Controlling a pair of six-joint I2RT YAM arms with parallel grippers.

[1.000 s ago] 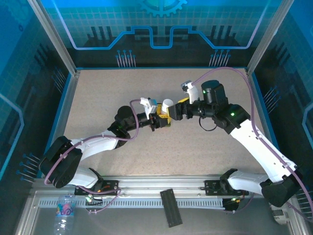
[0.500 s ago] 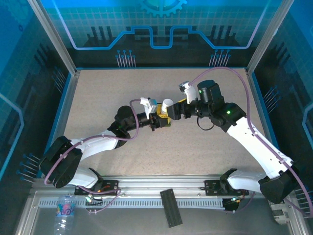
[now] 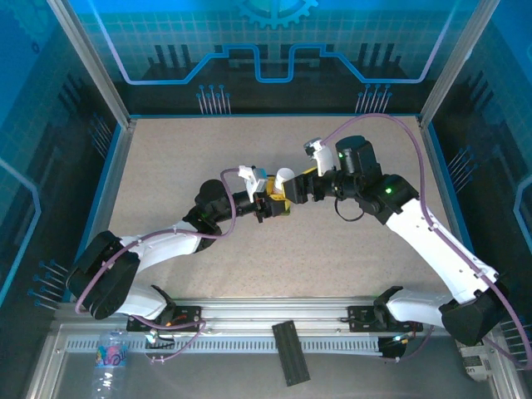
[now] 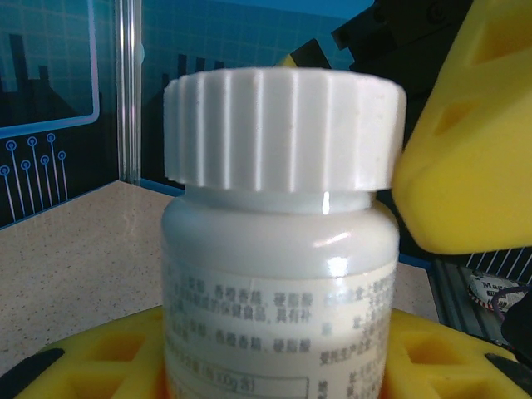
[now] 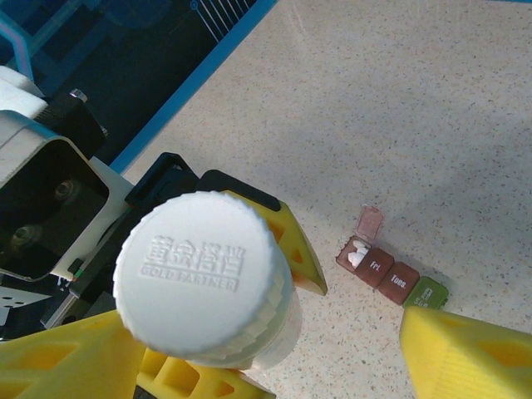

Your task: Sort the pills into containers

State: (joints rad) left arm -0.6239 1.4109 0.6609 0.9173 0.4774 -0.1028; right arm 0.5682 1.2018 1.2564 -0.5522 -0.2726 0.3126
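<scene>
Looks like we're at the cap-off step. The left gripper [image 3: 270, 204] is clamped on the body of the white bottle [image 4: 274, 274], holding it upright above the tabletop [image 5: 465, 125]. The right gripper [image 3: 297, 189] is spread wide around the ribbed cap [image 5: 204, 278]. One finger is right up against it and the other is well clear, so it has no grip on it.

The pill strip [image 5: 391, 278] sits on the tabletop just beside them. Its end lid is flipped up, with something white inside.

My guess for the next move: close squarely on the cap, then twist, without the bottle slipping.
</scene>
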